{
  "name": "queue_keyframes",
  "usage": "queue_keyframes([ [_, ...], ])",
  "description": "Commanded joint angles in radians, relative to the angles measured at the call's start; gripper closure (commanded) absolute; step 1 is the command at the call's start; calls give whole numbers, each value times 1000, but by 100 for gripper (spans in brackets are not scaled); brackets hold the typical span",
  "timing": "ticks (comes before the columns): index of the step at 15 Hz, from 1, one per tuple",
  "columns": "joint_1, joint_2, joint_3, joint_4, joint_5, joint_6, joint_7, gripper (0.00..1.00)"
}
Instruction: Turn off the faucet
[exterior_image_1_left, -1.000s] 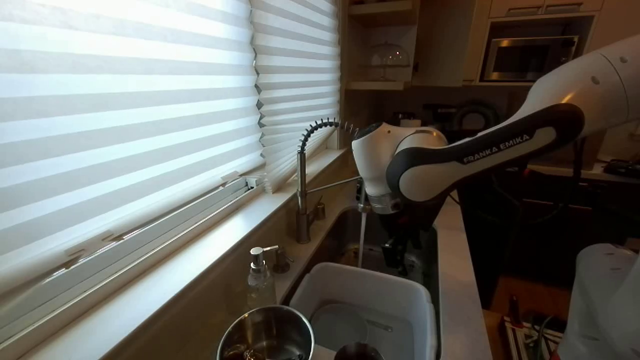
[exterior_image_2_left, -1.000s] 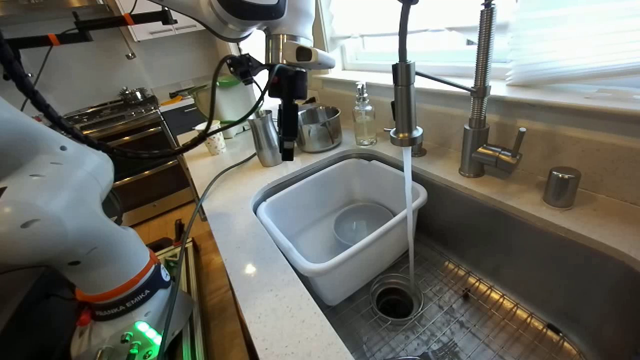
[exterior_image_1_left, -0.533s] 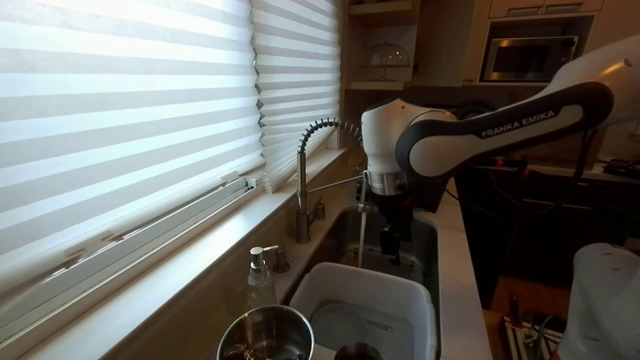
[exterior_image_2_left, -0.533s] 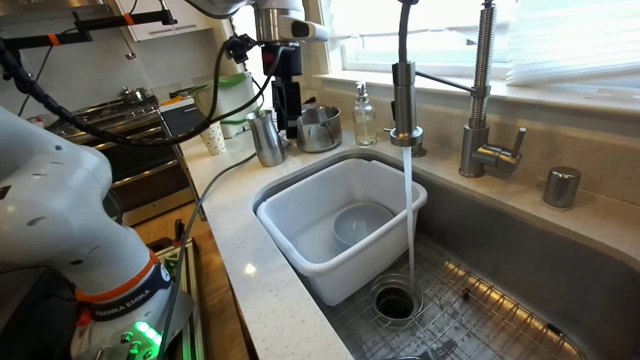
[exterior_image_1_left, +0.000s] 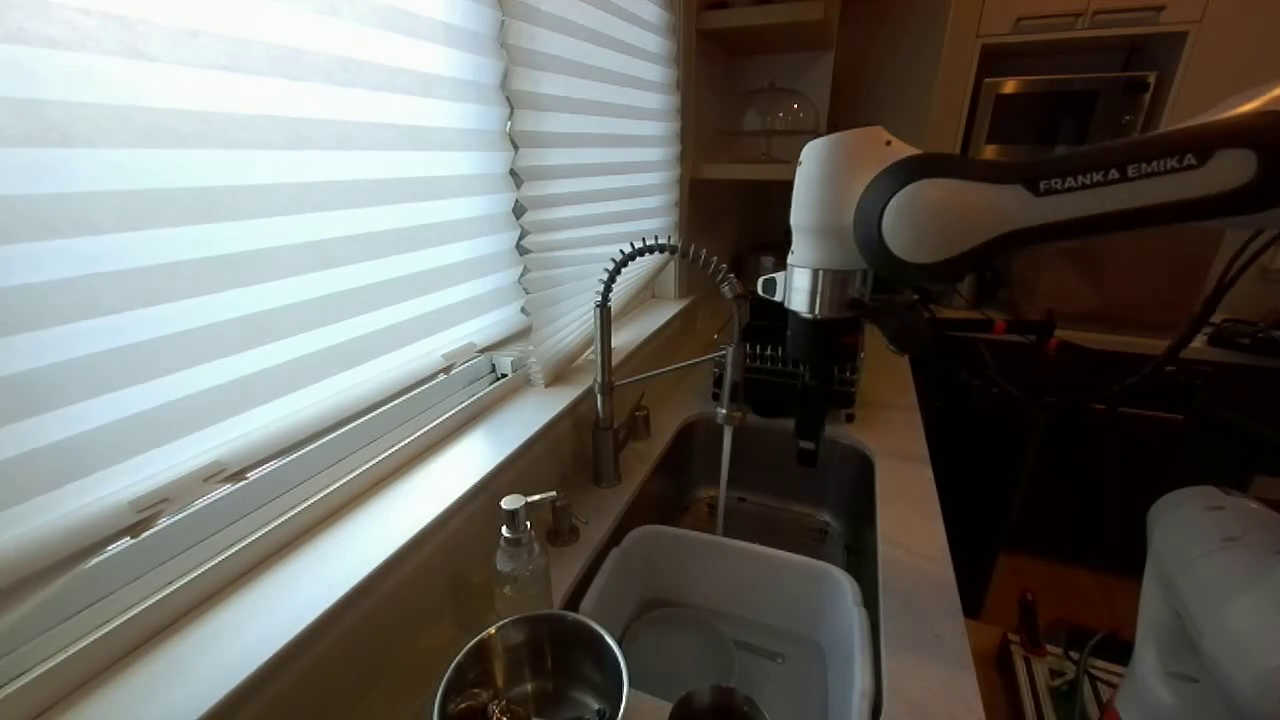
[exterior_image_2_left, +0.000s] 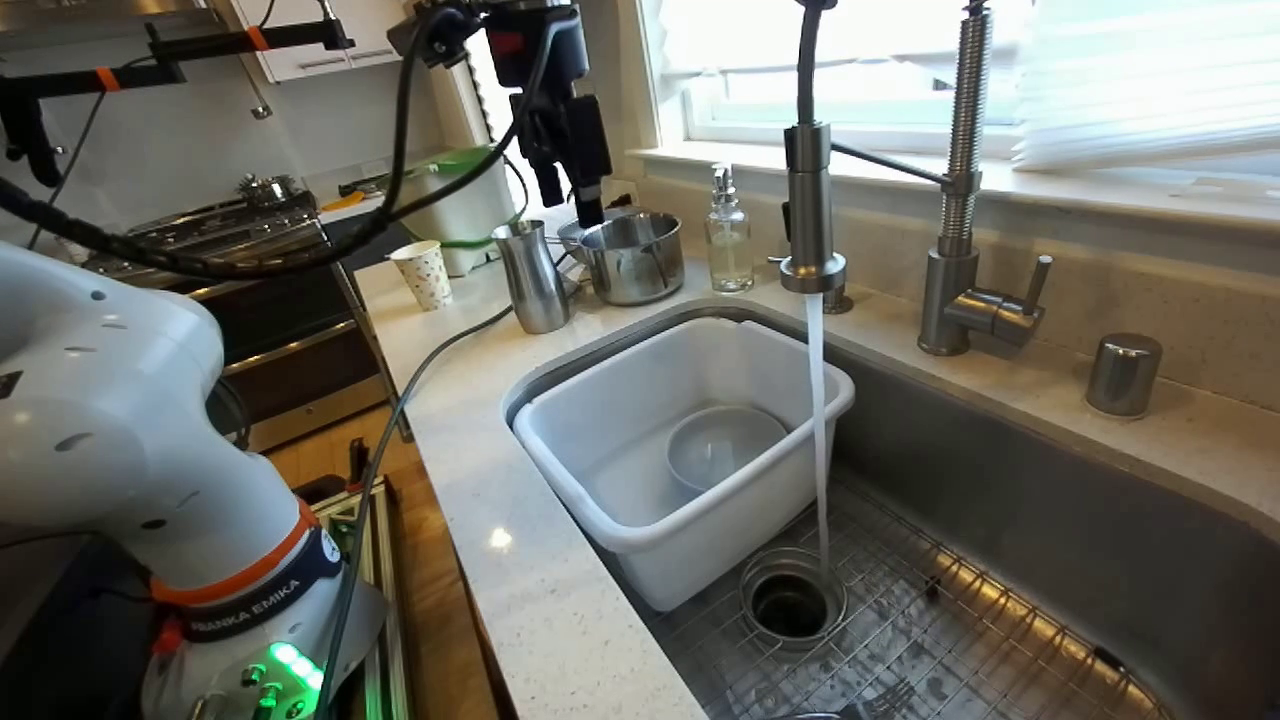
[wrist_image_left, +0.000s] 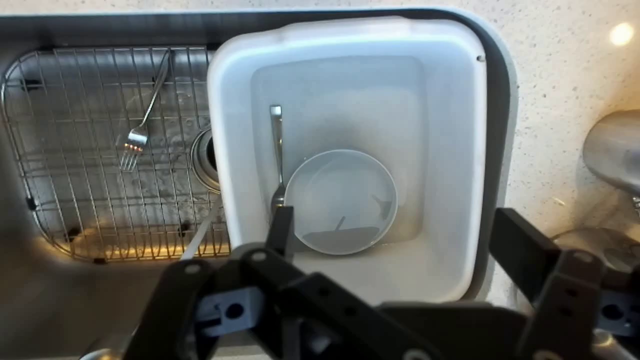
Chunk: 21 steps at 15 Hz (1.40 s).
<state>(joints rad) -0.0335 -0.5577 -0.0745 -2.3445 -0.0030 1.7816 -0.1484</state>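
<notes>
The silver gooseneck faucet stands behind the sink in both exterior views. Its spray head points down, and a stream of water runs from it towards the drain. The stream also shows in the wrist view. The faucet's lever sticks up from the side of the stem base. My gripper hangs fingers down above the counter and tub end, well apart from the faucet; it also shows in an exterior view. In the wrist view the gripper's fingers are wide apart with nothing between them.
A white tub sits in the sink with a bowl inside. A soap dispenser, steel pot, pitcher and paper cup stand on the counter. A metal cap stands beside the faucet. A fork lies on the sink rack.
My gripper has risen, turned, and moved away from the faucet's spray head. In an exterior view it went up. The faucet and running water look the same.
</notes>
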Motion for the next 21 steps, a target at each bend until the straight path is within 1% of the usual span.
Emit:
queue_keyframes([
  [1,-3,-79,-59,-46,-20,26,-123,0],
  [4,-26,-113,-115,-54,-49,33,-199,0],
  [8,-67,-132,-163,-44,-102,58,-222,0],
  [9,-51,-103,-149,-17,-79,26,-200,0],
  [11,-56,-106,-156,-15,-81,28,-204,0],
  [14,-54,-103,-149,-14,-81,28,-204,0],
  [15,-34,-100,-156,-5,-72,-3,-246,0],
  [17,-31,-72,-169,6,-88,44,-285,0],
  [18,-21,-57,-188,22,-75,26,-324,0],
  [21,-26,-18,-246,56,-82,57,-433,0],
])
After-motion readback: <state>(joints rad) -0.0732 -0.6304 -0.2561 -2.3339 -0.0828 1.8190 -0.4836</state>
